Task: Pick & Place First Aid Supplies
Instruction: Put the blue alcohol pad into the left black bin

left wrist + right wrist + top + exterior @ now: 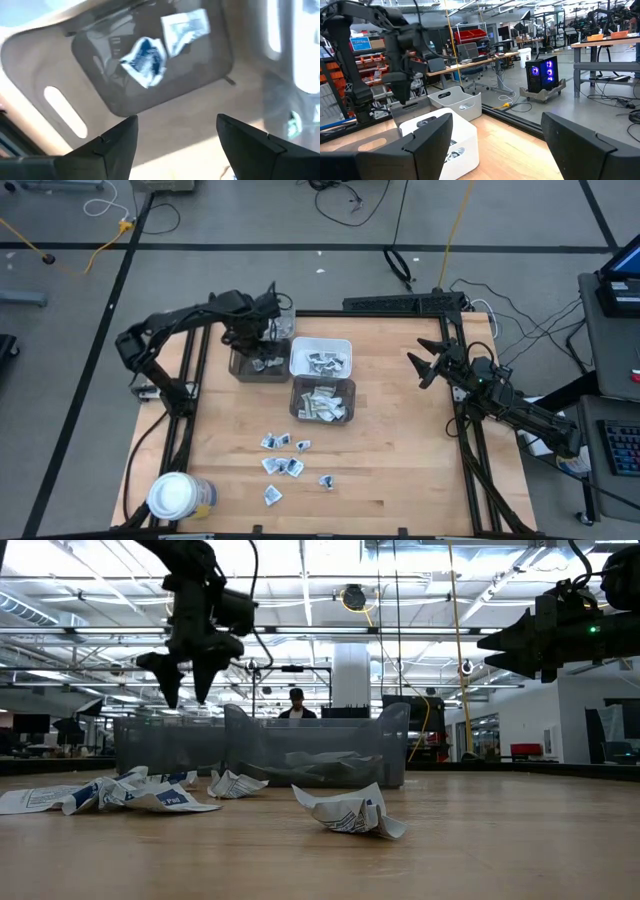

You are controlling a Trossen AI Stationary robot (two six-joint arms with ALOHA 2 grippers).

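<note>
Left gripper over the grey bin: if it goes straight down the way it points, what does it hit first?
Probably the two crumpled white-and-blue paper packets on the floor of the dark grey plastic bin. The open left gripper points down into it with nothing between, though depth is hard to judge.

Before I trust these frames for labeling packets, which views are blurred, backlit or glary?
Left wrist view: motion-smeared, though two packets in the grey bin remain readable. Low view: bright ceiling lights backlight the left gripper, leaving it a silhouette; the nearest packet is sharp. High view: even light, packets tiny. Right wrist view: own jaws blurred, room sharp.
</note>
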